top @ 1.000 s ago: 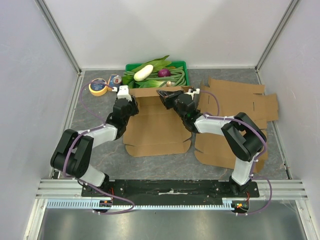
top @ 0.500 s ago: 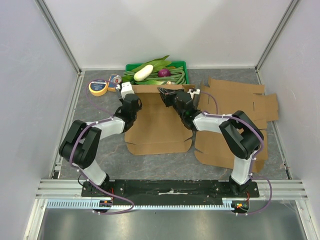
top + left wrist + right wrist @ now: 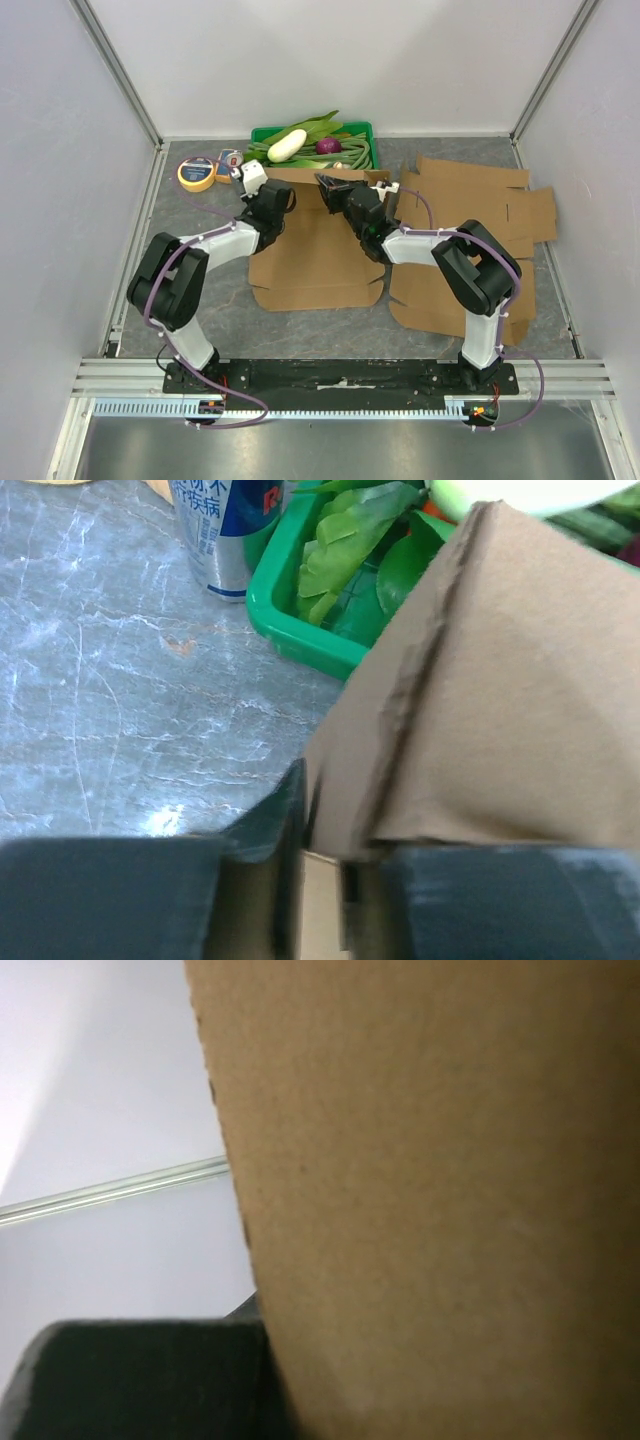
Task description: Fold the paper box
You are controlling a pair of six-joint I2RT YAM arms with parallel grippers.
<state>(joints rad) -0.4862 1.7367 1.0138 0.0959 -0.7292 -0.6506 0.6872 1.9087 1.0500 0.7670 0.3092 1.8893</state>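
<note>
Paper box (image 3: 315, 255): likely light, bendy | flap (image 3: 490, 680) pinched inside left gripper (image 3: 325, 825) | right gripper (image 3: 332, 188): cannot tell | grip beside crease

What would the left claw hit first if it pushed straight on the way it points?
The raised cardboard flap: it sits inside the left claw and fills the way ahead. The green tray seems to lie just behind it; depth is unclear.
</note>
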